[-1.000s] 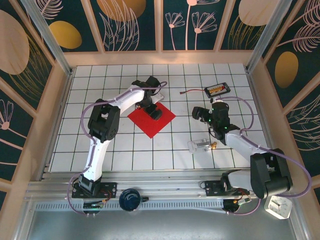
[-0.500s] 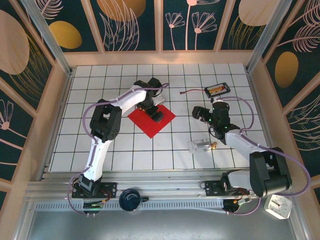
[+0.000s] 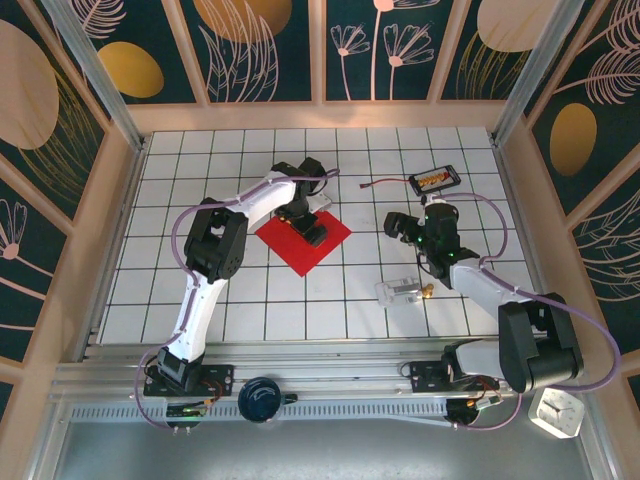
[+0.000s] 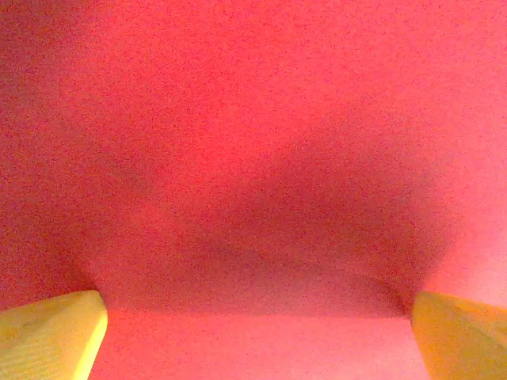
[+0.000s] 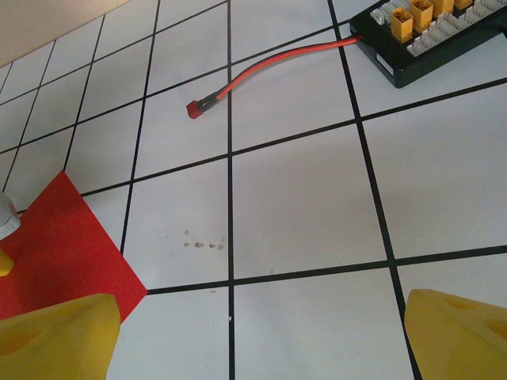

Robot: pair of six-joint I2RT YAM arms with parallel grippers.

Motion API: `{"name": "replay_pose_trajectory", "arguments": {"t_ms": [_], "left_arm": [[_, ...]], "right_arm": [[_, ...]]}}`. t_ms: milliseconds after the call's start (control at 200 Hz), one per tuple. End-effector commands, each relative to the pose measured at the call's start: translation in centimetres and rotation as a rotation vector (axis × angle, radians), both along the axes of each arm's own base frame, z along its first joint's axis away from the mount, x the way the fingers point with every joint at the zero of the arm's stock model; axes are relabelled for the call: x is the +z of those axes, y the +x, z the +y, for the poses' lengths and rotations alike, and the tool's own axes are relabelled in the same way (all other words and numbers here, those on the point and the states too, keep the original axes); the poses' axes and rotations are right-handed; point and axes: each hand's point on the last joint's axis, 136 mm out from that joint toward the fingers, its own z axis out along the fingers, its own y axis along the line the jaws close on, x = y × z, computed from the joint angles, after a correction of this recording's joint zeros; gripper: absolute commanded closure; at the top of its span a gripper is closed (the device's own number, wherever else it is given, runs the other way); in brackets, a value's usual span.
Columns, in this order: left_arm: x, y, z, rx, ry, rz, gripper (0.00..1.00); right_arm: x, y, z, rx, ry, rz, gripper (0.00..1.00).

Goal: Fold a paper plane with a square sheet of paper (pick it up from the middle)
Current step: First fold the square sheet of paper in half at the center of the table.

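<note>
Near, in the lower middle of the top view, on the white counter (image 3: 250, 310): a small clear piece (image 3: 400, 290), not needed for this step. A little further, at the centre of the frame: the red sheet (image 3: 300, 255), flat, turned like a diamond, not yet folded. Right above its middle: the left tool (image 3: 310, 226), wide open, holding nothing. In the left wrist view, yellow fingertips (image 4: 51, 336) at both lower corners, only red paper between them and a dark shadow on it. So, very close to the surface; contact impossible to tell. To the right of the sheet and well apart from it: the right tool (image 3: 400, 226), also wide open and empty, above bare tiles, with a corner of the sheet at the lower left of its wrist view. Furthest, at the upper right: a black tray (image 3: 433, 180) with a red cable (image 5: 277, 67).

Step in hand, probably: pinching the sheet at the middle. To do it well:
- Lower gently, to light contact with both fingertips.
- Close slowly, to raise a small ridge of paper between them.
- Avoid hard pressing, for fear of sliding or a wrong crease.
- Lift only after a sure grip.
</note>
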Motion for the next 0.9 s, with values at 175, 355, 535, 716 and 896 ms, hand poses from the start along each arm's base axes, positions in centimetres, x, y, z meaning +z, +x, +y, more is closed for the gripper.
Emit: {"name": "replay_pose_trajectory", "arguments": {"t_ms": [175,355,535,716,896], "left_arm": [[-2.4,-2.0,1.3,0.004,0.062,0.091,0.07],[-2.4,-2.1,1.2,0.009,0.063,0.087,0.10],[-2.7,-2.5,1.3,0.009,0.073,0.090,0.11],[-2.2,-2.4,1.0,0.012,0.059,0.078,0.16],[-0.7,-2.0,0.0,0.026,-0.010,0.042,0.27]], "right_arm": [[-0.2,0.1,-0.4,-0.016,0.013,-0.003,0.07],[0.0,0.0,-0.6,-0.020,0.011,-0.007,0.07],[0.0,-0.1,-0.6,-0.021,0.013,-0.006,0.07],[0.0,-0.1,-0.6,-0.021,0.013,-0.005,0.07],[0.3,-0.2,-0.6,-0.020,0.018,-0.008,0.07]]}}
